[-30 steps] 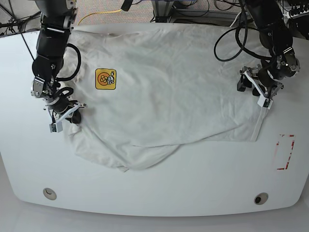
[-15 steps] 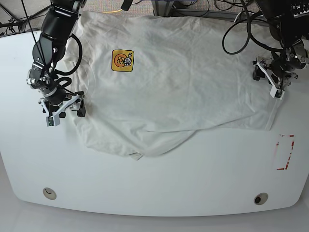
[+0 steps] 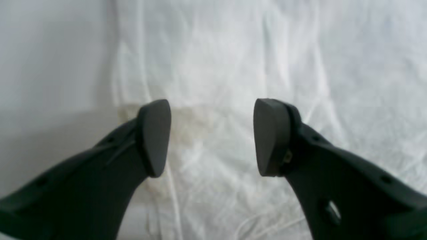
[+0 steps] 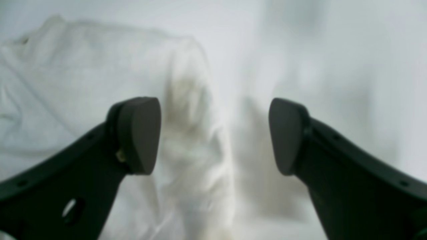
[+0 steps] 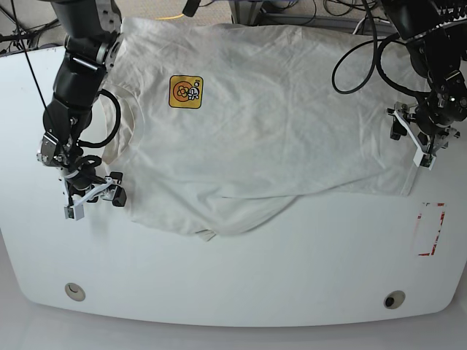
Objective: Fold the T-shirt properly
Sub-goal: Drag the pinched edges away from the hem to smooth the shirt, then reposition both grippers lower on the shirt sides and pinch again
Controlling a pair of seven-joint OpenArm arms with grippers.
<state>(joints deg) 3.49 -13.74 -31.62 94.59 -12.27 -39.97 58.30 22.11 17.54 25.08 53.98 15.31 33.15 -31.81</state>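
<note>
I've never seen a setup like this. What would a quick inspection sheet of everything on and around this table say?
Surface: white table, rounded corners, two small round holes near the front edge.
Job's things: white T-shirt spread out, rumpled, yellow-orange logo facing up.
Clutter: red-marked rectangle on the table.
Grippers: left gripper open at the shirt's edge; right gripper open, holding nothing.
Cables: black loops on both arms; yellow cable behind the table.
Surroundings: equipment frames, carpet.

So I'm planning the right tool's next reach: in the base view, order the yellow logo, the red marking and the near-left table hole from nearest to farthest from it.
From the right tool:
1. Table hole, toward the front edge.
2. Yellow logo, on the T-shirt, farther back; close to the hole, hard to call.
3. Red marking, far side.
</note>
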